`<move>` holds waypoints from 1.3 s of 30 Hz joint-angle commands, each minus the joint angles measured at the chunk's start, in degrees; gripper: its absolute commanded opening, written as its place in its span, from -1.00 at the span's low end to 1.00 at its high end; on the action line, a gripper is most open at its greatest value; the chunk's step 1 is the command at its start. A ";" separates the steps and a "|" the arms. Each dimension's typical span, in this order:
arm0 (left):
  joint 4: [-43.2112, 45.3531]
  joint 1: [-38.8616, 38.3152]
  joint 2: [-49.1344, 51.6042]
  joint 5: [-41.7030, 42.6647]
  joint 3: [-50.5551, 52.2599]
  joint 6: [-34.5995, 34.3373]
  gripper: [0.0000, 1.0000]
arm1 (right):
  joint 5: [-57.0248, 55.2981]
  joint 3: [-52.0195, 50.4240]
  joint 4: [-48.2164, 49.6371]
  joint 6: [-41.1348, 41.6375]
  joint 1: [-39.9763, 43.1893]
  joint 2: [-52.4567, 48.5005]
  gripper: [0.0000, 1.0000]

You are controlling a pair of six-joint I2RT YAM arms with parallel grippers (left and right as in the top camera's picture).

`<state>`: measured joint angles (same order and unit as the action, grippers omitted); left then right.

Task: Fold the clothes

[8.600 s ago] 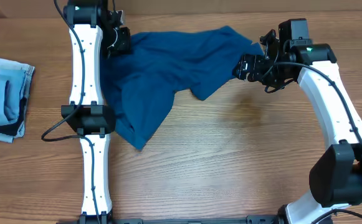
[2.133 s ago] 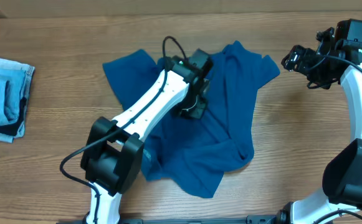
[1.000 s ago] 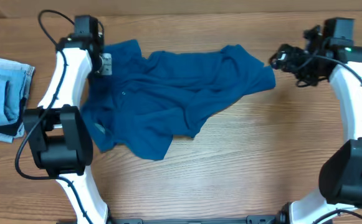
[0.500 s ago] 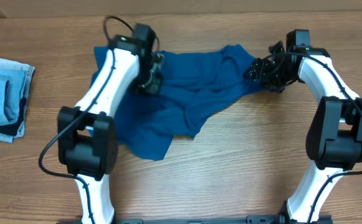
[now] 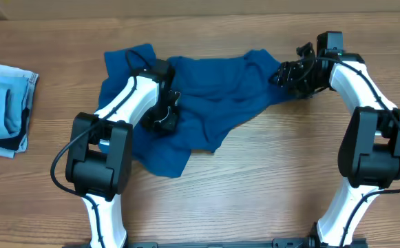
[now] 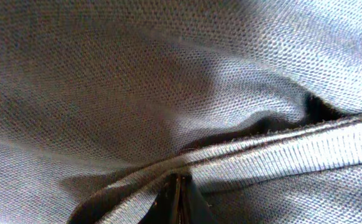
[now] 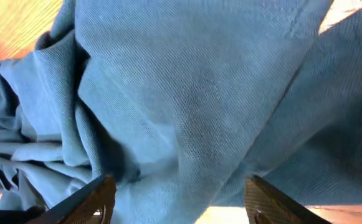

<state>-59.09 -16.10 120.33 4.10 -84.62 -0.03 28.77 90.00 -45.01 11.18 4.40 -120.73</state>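
The clothes, a deep teal-blue shirt (image 5: 213, 89), lie crumpled across the far middle of the table. My left gripper (image 5: 164, 118) rests on the shirt's left part. In the left wrist view fabric (image 6: 168, 81) fills the frame. There the left gripper (image 6: 177, 186) is shut, with a ribbed hem (image 6: 293, 152) pinched at its tips. My right gripper (image 5: 286, 72) is at the shirt's right edge. In the right wrist view the right gripper (image 7: 181, 199) stands open, its fingers (image 7: 96, 196) wide apart, and the shirt's cloth (image 7: 187, 112) bunches between them.
A stack of pale blue denim (image 5: 3, 107) lies at the table's left edge. Bare wooden tabletop (image 5: 268, 179) stretches in front of the shirt and to its right.
My left gripper has slid toward the front of the table over the shirt, and has closed. The right gripper's jaws have narrowed around the shirt's right edge; that arm has barely shifted.
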 commanded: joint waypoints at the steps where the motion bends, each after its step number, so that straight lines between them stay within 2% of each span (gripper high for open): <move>1: 0.55 0.04 0.31 -0.24 1.73 -0.83 -0.92 | 0.90 0.00 0.42 0.92 0.00 -0.92 0.38; 9: 0.68 0.04 0.31 -0.22 1.73 -0.83 -0.92 | 0.59 0.00 0.42 1.07 -2.25 -2.80 0.35; 13: 0.68 0.04 0.31 -0.22 1.73 -0.83 -0.92 | -3.02 0.00 0.11 2.80 -2.91 -3.10 0.32; 15: 0.81 0.04 0.33 -0.22 1.73 -0.83 -0.92 | -3.02 0.00 -0.07 2.78 -2.91 -3.13 0.25; 17: 0.96 0.04 0.31 -0.22 1.73 -0.83 -0.92 | -3.23 0.00 -0.07 2.78 -2.91 -3.13 -0.01; 19: 0.92 0.04 0.33 -0.22 1.73 -0.83 -0.92 | -3.23 0.02 -0.42 2.78 -2.82 -3.10 -0.46; 22: 1.09 0.04 0.31 -0.24 1.73 -0.81 -0.92 | -3.26 0.68 -3.48 2.54 -0.66 -2.10 -0.73; 27: 1.79 0.04 0.31 -0.26 1.73 -0.79 -0.92 | -3.96 0.83 -8.02 0.98 2.01 5.70 -0.87; 30: 2.27 0.04 0.31 -0.26 1.73 -0.79 -0.92 | -5.07 0.83 -15.72 0.83 1.92 10.88 -0.92; 35: 2.21 0.04 0.31 -0.87 1.73 -0.79 -0.92 | -24.33 0.63 -30.86 5.44 2.01 13.70 -0.92; 39: 2.19 0.04 0.31 -1.57 1.73 -0.79 -0.92 | -32.17 0.37 -37.57 7.93 2.01 13.70 -0.92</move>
<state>-57.63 -16.10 120.14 4.05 -84.29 -0.03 6.83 90.21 -79.81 16.19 6.22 -107.68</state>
